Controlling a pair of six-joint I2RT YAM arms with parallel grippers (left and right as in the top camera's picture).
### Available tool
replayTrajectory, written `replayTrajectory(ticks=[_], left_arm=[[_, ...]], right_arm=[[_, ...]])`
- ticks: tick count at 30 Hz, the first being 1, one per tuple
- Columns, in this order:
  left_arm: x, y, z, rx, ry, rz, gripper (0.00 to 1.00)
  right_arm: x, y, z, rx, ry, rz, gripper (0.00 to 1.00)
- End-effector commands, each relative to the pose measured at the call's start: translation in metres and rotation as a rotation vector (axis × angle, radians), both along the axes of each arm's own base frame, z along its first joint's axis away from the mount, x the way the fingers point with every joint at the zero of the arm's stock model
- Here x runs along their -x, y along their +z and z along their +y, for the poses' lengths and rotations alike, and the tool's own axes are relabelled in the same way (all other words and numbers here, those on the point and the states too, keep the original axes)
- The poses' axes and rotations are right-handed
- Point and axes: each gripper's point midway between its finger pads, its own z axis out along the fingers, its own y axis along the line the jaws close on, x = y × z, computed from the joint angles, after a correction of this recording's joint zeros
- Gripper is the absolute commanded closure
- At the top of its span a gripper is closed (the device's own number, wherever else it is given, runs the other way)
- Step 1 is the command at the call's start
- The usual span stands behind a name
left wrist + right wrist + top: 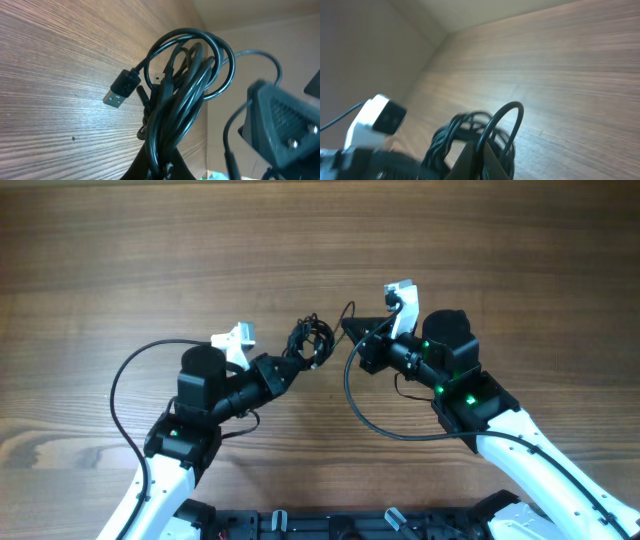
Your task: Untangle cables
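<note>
The cables (311,340) are a small bunch of thin black cords held above the wooden table between the two arms. In the left wrist view the bunch (187,85) forms looped coils with a USB plug (121,89) sticking out to the left. My left gripper (292,366) is shut on the lower part of the bunch (165,167). My right gripper (352,328) is shut on one loop of a cord (502,122), with the rest of the bunch (451,137) just beyond its fingers (482,160).
The wooden table (150,250) spreads all round. Thicker black arm cables (372,420) loop beside the left arm (125,375) and under the right arm. The left arm's white camera (377,120) shows in the right wrist view.
</note>
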Motion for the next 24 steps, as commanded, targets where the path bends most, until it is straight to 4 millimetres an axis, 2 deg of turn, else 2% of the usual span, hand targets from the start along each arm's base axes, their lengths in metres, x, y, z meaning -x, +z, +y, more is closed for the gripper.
replayTrajectory(ticks=[1,7,14,17,20,24], left_arm=[[0.012,0.007,-0.015,0.003,-0.091,-0.045,0.96],[0.016,0.007,-0.02,0.017,-0.094,-0.021,0.96],[0.006,0.003,-0.012,0.072,0.039,0.093,0.96],[0.006,0.003,-0.012,0.081,0.045,0.105,0.96],[0.006,0.004,-0.012,0.105,0.065,0.138,0.96],[0.003,0.009,-0.013,0.13,0.078,0.13,0.96]], right_arm=[[-0.018,0.0,-0.013,0.052,-0.103,-0.042,0.96],[-0.027,-0.024,-0.016,0.169,-0.099,-0.067,0.96],[-0.026,-0.023,-0.015,0.222,-0.065,-0.126,0.96],[-0.019,-0.022,-0.002,0.233,-0.021,-0.152,0.95],[-0.003,-0.02,0.022,0.245,0.046,-0.192,0.95],[0.008,-0.029,0.039,0.298,0.061,-0.211,0.96]])
